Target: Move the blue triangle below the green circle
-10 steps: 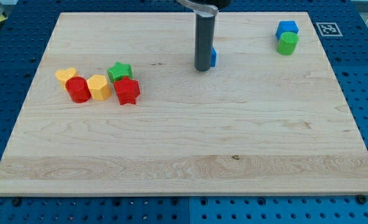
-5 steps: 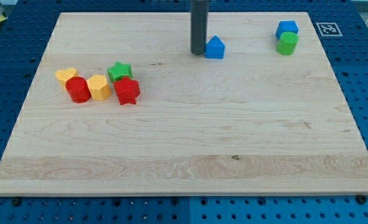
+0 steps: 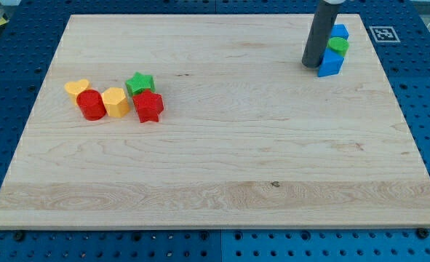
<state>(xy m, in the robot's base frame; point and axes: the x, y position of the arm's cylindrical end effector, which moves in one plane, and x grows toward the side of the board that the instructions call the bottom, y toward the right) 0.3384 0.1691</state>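
The blue triangle (image 3: pixel 331 64) sits near the view's top right, directly below the green circle (image 3: pixel 337 45) and touching it. Another blue block (image 3: pixel 338 31) sits just above the green circle. My tip (image 3: pixel 313 65) is at the left side of the blue triangle, touching or almost touching it. The dark rod rises from there to the view's top edge.
At the view's left is a cluster: a yellow heart (image 3: pixel 76 88), a red cylinder (image 3: pixel 92 105), a yellow block (image 3: pixel 116 101), a green star (image 3: pixel 139 84) and a red star (image 3: pixel 148 106). A marker tag (image 3: pixel 383 33) lies off the board's top right corner.
My tip has swept to the view's right, pushing the blue triangle from the top middle to just below the green circle. The other blocks have not moved.
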